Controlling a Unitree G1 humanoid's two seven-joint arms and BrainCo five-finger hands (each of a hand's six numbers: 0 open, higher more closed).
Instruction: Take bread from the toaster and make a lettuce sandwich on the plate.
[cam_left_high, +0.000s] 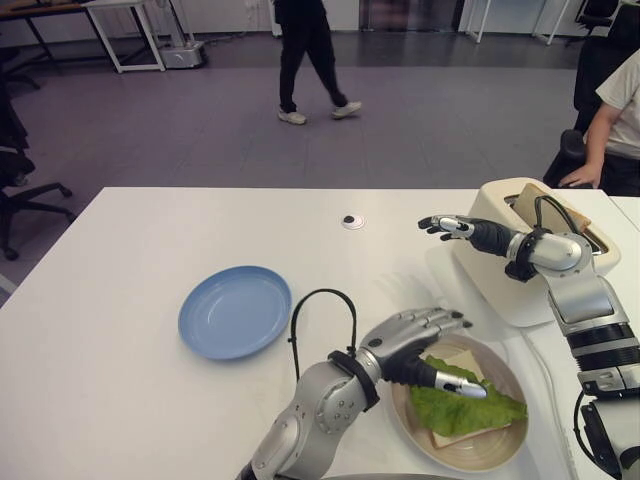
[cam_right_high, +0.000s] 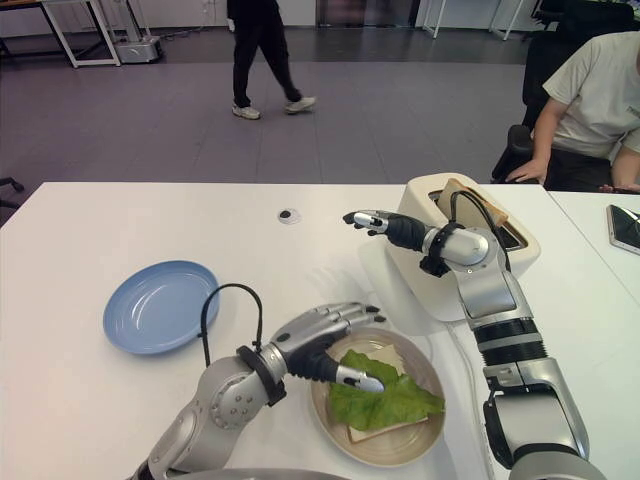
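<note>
Step in hand: lettuce (cam_left_high: 468, 406) lies on bread slice (cam_left_high: 450, 438) on tan plate (cam_left_high: 470, 463). Top slice is still missing.
Left hand (cam_left_high: 412, 345) hovers open over leaf; it holds nothing.
Right hand (cam_left_high: 450, 227) is spread wide and holds nothing, just beside toaster (cam_left_high: 488, 272).
Next, likely: right hand goes to toaster slot, pinches toaster bread (cam_left_high: 529, 200), lifts straight up, lays it on leaf.
Count: two plates (tan one, blue plate (cam_left_high: 235, 312)), one toaster, one leaf, two bread slices seen.

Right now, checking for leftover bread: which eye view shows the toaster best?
The right eye view: the toaster stands fully inside the frame, a bread slice sticking up from its slot. The left eye view shows the same toaster hard against the right edge, with less margin.
</note>
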